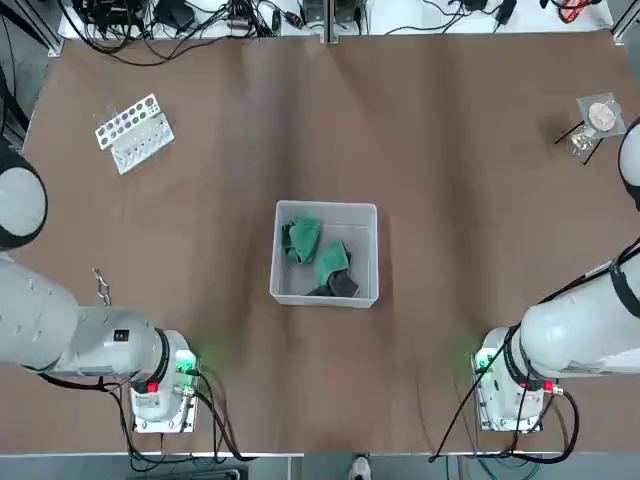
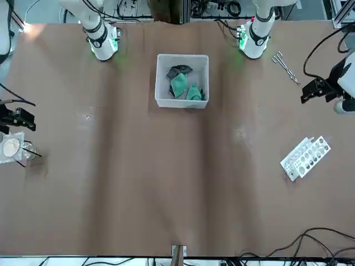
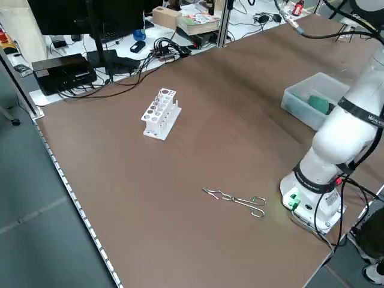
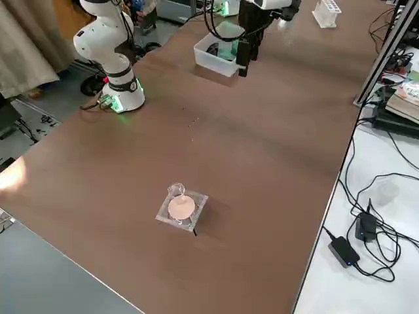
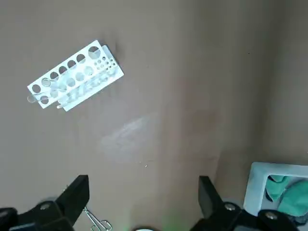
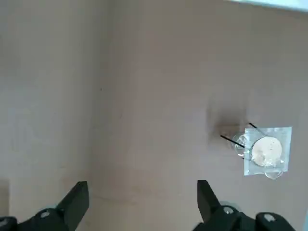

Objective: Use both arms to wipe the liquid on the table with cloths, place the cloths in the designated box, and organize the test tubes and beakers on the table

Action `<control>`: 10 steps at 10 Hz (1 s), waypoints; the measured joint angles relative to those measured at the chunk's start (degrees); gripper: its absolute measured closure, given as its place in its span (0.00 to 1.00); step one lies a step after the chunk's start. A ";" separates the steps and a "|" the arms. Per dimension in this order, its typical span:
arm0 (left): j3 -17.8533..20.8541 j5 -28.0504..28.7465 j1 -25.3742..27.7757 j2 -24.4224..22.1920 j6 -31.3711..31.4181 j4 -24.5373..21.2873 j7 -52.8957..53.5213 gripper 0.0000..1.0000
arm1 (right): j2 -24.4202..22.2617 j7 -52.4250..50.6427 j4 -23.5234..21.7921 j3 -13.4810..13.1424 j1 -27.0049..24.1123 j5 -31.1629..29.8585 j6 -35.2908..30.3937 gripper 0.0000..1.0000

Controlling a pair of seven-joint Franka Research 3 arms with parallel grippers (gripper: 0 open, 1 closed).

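You had both end effectors spread wide and empty: left end effector (image 5: 143, 192) near the tongs, right end effector (image 6: 143, 195) near the wire stand (image 6: 264, 151). Green cloths (image 1: 317, 252) lay in the box (image 1: 364, 215) mid-frame on the worktop (image 1: 450, 180).

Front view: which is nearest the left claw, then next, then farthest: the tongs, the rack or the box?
From the left claw:
1. Tongs, close by, toward the arm's base.
2. Rack, on the same side, farther out on the table.
3. Box, mid-table between the arms.
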 joint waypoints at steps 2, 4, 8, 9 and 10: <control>-0.03 0.00 -0.03 0.16 0.00 0.10 0.02 0.00 | -0.60 0.01 1.40 0.45 1.50 -0.03 -0.12 0.00; -0.05 0.00 -0.06 0.27 0.00 0.15 0.02 0.00 | -0.60 0.25 1.38 0.53 2.50 0.01 -0.10 0.00; -0.47 0.00 -0.41 0.31 0.04 1.57 0.02 0.00 | 0.87 0.26 1.11 0.18 1.58 1.75 -0.03 0.00; -0.50 0.00 -0.40 0.32 0.04 1.78 0.02 0.00 | 1.73 0.30 1.06 0.13 1.22 1.85 0.17 0.00; -0.50 0.00 -0.40 0.34 0.04 1.80 0.03 0.00 | 2.84 0.32 1.03 0.07 0.40 2.62 0.69 0.00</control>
